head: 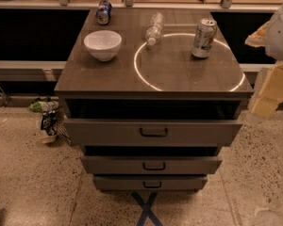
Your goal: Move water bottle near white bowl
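Litter [47,121] – wrappers and a small bag on the speckled floor, furthest from the tool, down beside the left foot of the table.

Table [85,76] – dark-topped cabinet, wholly to the left of the tool; three drawers [153,132] below the top, each with a dark handle, stepped outward from bottom to top.

White bowl [103,44] – upright, empty as far as can be seen, on the left part of the table, well apart from the tool, with the whole width of the top between.

Blue soda can [104,12] – lying on its side at the far left corner, behind the bowl, equally remote from the tool.

Water bottle [154,28] – clear, ribbed, lying on its side with the white cap pointing toward the near edge; placed mid-table toward the back, between the bowl and the upright can, apart from both, not touched by the tool.

Ring of light [141,76] – bright circular reflection on the tabletop, on the half closer to the tool; bottle cap just at its rim.

Silver-green soda can [204,37] – upright, on the ring's far right arc; of all the table's objects, the nearest to the tool.

Blue cross [146,208] – taped on the floor in front of the cabinet, below and left of the tool.

Tool [270,95] – at the right edge of the view, off the table's right side, hanging below a white arm casing; nothing visibly held; fully open.
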`<state>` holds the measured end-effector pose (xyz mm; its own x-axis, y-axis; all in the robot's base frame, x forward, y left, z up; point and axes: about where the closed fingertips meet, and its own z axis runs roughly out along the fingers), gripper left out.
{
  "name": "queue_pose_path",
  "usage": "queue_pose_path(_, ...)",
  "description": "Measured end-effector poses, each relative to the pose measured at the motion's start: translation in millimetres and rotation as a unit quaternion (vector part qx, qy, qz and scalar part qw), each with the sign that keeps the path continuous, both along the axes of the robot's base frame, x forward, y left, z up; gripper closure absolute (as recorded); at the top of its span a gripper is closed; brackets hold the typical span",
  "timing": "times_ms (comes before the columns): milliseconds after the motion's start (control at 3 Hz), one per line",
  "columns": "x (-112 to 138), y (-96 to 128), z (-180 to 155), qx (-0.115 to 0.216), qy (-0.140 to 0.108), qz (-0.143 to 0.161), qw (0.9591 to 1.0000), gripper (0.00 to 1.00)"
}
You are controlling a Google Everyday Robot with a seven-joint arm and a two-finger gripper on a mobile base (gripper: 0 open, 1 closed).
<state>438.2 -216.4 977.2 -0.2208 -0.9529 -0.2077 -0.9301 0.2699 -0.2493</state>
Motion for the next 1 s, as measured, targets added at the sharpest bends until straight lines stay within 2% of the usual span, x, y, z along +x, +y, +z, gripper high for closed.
queue_pose_path(333, 0, 0, 0, 0.000, 0.000, 0.000, 1.0000, 0.00)
queue_pose_path(667, 18, 8, 1, 0.035, -0.021, -0.012, 0.9991, 0.00)
queue_pose_path(1000, 74, 23, -2, 0.133, -0.060, -0.056, 0.9877, 0.00)
